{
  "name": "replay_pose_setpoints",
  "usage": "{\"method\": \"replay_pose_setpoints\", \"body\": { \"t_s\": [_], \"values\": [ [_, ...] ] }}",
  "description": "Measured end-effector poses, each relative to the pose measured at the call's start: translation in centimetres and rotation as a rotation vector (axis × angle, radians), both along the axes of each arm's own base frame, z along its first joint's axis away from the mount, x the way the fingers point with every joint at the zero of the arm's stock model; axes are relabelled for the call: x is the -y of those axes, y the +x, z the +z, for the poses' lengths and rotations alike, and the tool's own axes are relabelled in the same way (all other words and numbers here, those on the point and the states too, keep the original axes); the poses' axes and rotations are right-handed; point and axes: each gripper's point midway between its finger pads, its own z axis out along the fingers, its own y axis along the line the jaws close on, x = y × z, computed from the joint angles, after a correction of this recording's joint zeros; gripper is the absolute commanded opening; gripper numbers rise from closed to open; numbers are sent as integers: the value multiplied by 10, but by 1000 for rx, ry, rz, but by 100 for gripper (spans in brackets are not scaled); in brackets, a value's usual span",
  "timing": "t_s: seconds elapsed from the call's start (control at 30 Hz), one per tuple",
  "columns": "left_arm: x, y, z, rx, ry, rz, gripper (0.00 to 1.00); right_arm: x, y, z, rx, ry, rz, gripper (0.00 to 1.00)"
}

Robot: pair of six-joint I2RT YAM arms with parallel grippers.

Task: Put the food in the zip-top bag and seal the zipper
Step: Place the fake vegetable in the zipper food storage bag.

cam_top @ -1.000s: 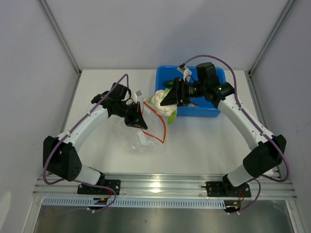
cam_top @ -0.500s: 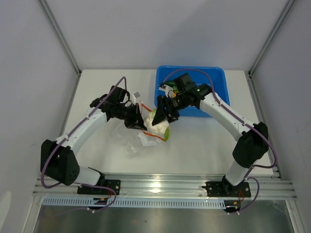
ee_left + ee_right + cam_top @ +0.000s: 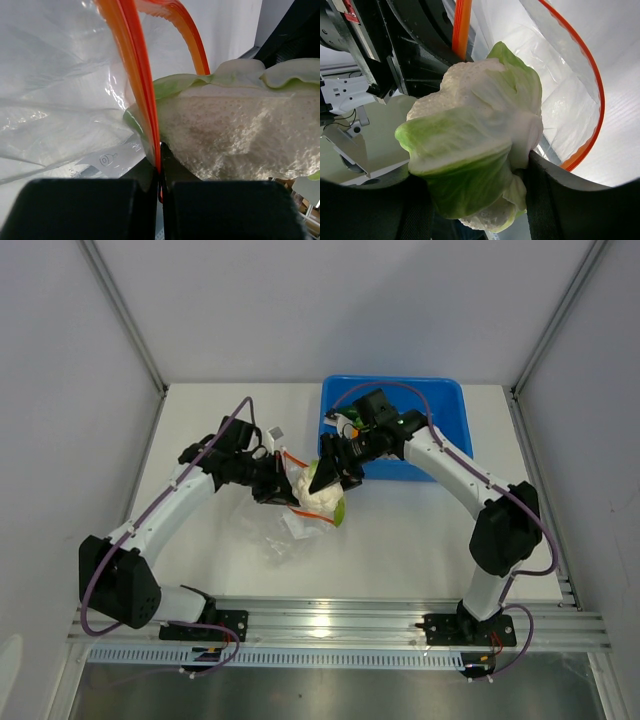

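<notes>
My right gripper [image 3: 322, 480] is shut on the white cauliflower with green leaves [image 3: 320, 494] and holds it at the mouth of the clear zip-top bag [image 3: 288, 530]. In the right wrist view the cauliflower [image 3: 480, 145] fills the space between my fingers, with the bag's orange-red zipper [image 3: 592, 95] looping behind it. My left gripper [image 3: 280, 488] is shut on the zipper strip [image 3: 142, 85] and holds the mouth open; the cauliflower [image 3: 235, 135] sits right beside that strip. Other food [image 3: 349, 423] in the bin is mostly hidden by my right arm.
The blue bin [image 3: 440, 405] stands at the back right, behind my right arm. The bag's body lies crumpled on the white table [image 3: 420, 540] toward the front left. Grey walls enclose the table on three sides.
My right gripper carried the cauliflower from the blue bin's edge left and forward to the bag's mouth. My left gripper kept hold of the zipper and shifted slightly.
</notes>
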Motion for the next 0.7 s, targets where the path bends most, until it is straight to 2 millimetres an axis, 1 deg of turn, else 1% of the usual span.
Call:
{"method": "replay_pose_setpoints", "body": {
  "t_s": [0.5,0.7],
  "values": [
    [-7,0,4,23,26,50,1,-6,7,-2,-105,47,6,23],
    [-8,-6,3,8,47,61,0,-8,9,-8,-119,38,1,23]
  ]
}}
